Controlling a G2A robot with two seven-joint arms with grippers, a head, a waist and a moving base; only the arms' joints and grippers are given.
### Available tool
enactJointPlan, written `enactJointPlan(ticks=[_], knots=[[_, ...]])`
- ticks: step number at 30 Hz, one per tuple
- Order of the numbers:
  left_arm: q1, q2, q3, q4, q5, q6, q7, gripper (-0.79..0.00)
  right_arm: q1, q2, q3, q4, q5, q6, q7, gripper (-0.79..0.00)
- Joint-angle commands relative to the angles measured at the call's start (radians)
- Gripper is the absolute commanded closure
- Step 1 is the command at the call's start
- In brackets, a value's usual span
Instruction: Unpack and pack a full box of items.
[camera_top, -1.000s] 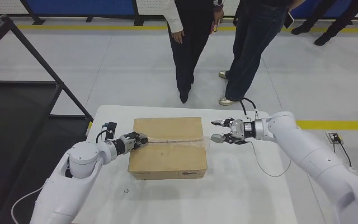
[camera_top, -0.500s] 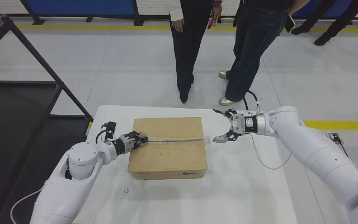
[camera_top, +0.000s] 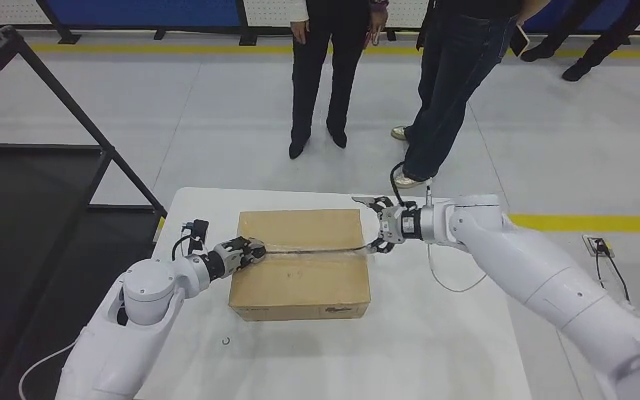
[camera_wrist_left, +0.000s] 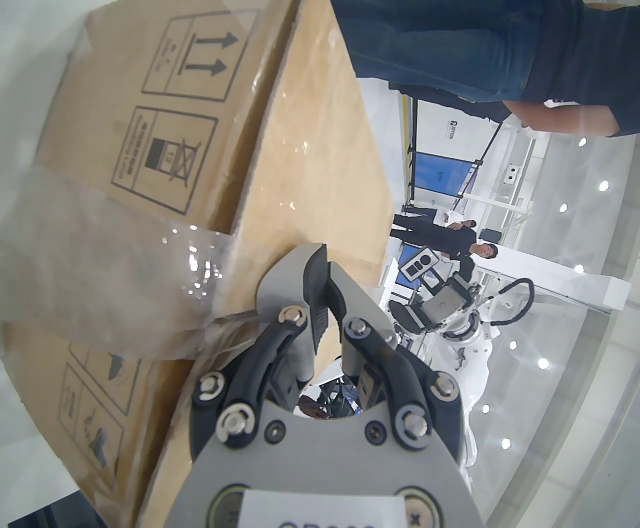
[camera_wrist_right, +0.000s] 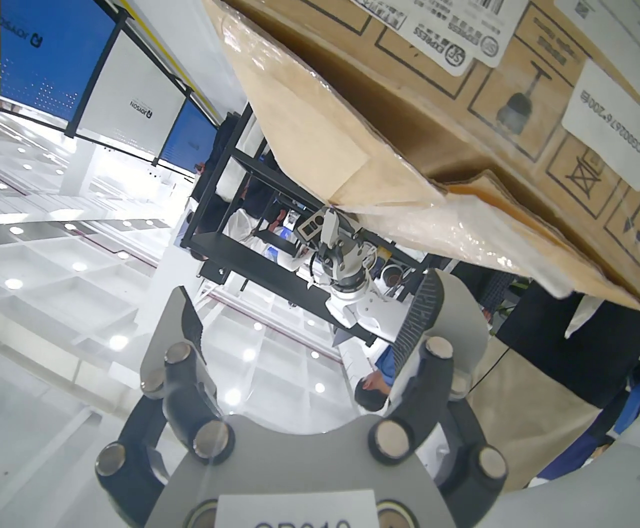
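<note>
On the counter (camera_top: 430, 340), the left gripper (camera_wrist_left: 320, 260) sits at the box's (camera_top: 300, 275) 9 o'clock end, jaws closed, perhaps pinching tape (camera_wrist_left: 100, 260). The right gripper (camera_top: 370, 224) is at 3 o'clock, jaws open.

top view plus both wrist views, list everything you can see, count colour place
cardboard box: one, brown, middle of the table, flaps closed
clear tape: one strip, see-through, along the top seam and down the box's end
labels: several, white, on the box's end by the right gripper
small thing: one, dark, on the table in front of the box, too small to identify
table: one, white
metal frame: one, black, on the floor beside the table
left gripper: shut, at the taped end of the box
right gripper: open, at the opposite end of the box
</note>
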Motion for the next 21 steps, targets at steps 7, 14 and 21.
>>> enactJointPlan(ticks=[7, 14, 21], knots=[[0.013, 0.000, -0.005, -0.016, 0.007, 0.000, 0.002, 0.000, -0.028, 0.006, 0.030, -0.113, -0.142, 0.014, -0.099, 0.000], [0.014, -0.001, -0.006, -0.018, 0.013, 0.002, -0.002, 0.000, -0.086, 0.009, 0.079, -0.188, -0.170, -0.008, -0.186, 0.000], [0.012, -0.002, -0.003, -0.018, 0.018, 0.001, -0.005, 0.000, -0.090, 0.010, 0.083, -0.192, -0.166, -0.009, -0.185, 0.000]])
